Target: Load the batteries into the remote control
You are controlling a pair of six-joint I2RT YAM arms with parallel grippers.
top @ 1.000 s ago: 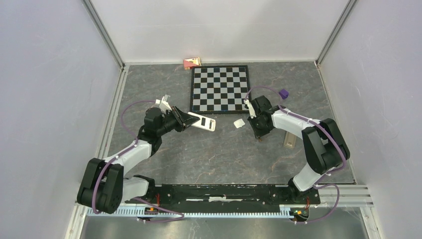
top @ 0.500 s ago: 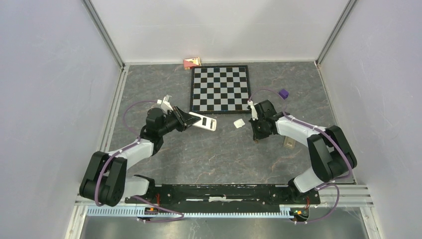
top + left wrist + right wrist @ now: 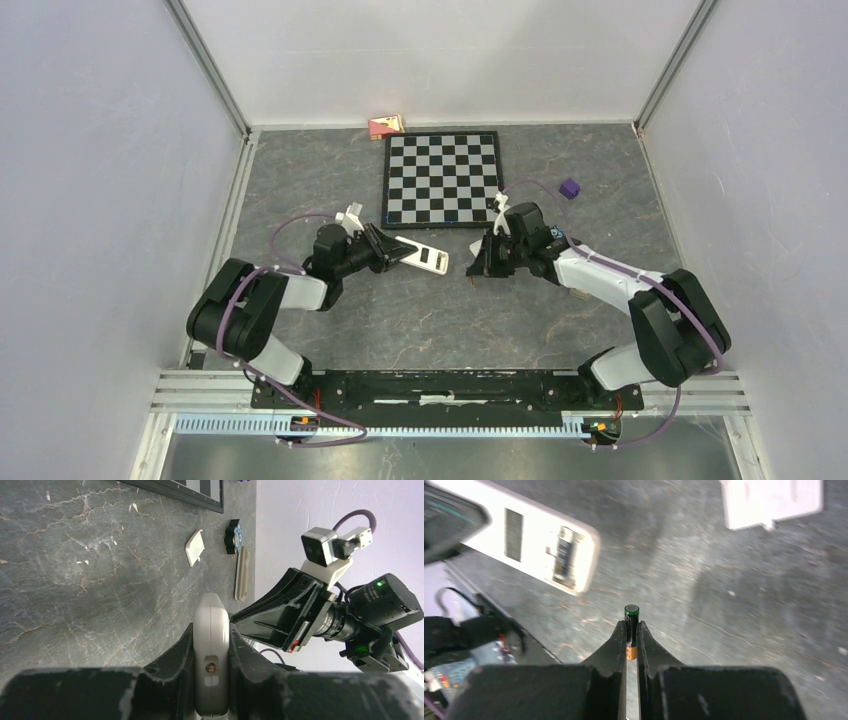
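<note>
Right gripper (image 3: 631, 626) clamped on a battery (image 3: 631, 615), tip poking out. Just ahead, the remote (image 3: 536, 540), pinched in the left gripper (image 3: 211, 630), one cell (image 3: 563, 555) already seated. Loose cover (image 3: 771, 502) lies nearby; chessboard (image 3: 441, 178) beyond.

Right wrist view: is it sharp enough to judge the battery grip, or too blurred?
Right wrist view: table and remote are smeared, but the battery between the fingers is crisp. Left wrist view: sharp. Top external view: evenly lit, no glare.
</note>
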